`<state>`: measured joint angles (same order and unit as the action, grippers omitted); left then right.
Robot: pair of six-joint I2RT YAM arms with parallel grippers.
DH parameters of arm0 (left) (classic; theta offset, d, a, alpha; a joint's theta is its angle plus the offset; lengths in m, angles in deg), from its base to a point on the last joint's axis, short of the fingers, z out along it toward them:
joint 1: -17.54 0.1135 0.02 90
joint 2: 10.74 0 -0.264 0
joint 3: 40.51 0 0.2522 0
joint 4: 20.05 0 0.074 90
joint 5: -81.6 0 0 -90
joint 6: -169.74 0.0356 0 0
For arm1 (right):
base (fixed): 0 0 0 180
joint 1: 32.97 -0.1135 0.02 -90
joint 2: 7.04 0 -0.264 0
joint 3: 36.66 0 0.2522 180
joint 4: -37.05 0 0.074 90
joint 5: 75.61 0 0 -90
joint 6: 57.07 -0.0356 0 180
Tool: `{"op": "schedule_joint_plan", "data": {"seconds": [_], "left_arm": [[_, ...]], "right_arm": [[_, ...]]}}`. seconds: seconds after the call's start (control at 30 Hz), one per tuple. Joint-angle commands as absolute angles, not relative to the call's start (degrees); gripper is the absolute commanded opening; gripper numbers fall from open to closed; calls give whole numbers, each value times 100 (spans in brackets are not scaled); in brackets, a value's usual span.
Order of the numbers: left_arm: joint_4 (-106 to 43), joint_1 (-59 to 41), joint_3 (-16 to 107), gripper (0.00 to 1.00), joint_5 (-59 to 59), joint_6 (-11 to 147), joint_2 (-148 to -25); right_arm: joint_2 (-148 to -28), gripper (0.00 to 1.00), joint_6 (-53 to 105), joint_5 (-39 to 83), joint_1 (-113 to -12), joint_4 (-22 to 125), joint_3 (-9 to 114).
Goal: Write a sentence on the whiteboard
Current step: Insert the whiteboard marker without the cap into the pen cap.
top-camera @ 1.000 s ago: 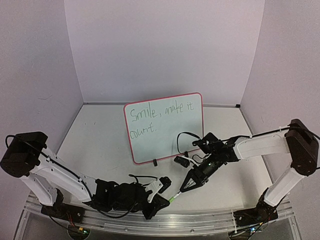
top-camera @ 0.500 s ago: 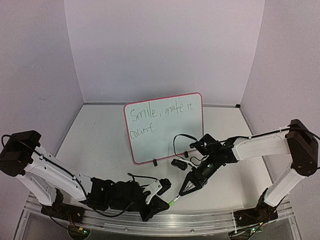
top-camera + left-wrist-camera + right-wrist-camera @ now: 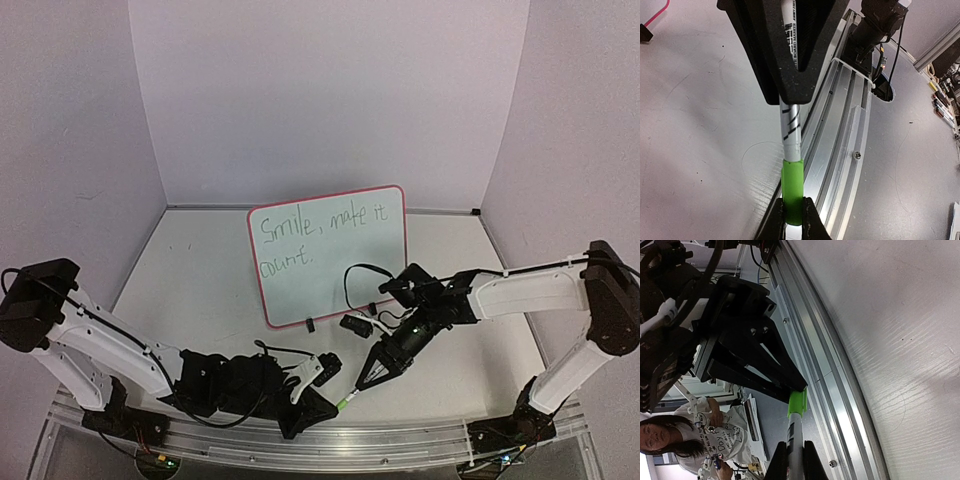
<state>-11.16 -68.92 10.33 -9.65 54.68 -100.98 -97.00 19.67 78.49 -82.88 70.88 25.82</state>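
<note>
Writing looks finished: the sentence, thin green strokes in two lines, sits on the upright whiteboard, glossy white with a rounded pink rim, mid-surface. Only capping seems left: the right claw clamps the slim marker, and the left claw pinches its green plastic cap.

The whiteboard was stood on the table, near its middle, with the sentence set across the upper half in two lines. In front of it, by the front rail, the marker was gripped between the left gripper on its left and the right gripper on its right.
</note>
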Motion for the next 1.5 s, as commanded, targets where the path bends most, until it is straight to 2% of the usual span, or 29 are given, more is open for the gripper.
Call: {"op": "schedule_joint_plan", "data": {"seconds": [0.0, 0.17, 1.47], "left_arm": [[-181, -6790, 1337, 0, -845, 5401, -9784], [135, -6697, 1237, 0, -424, 5289, -9757], [715, -6307, 1581, 0, -15, 5239, -9865]], "right_arm": [[-9459, 0, 2080, 7900, -8408, 6698, 2903], [-9475, 0, 2231, 8001, -8411, 6698, 2828], [-9585, 0, 2432, 8416, -8586, 6567, 2957]]}}
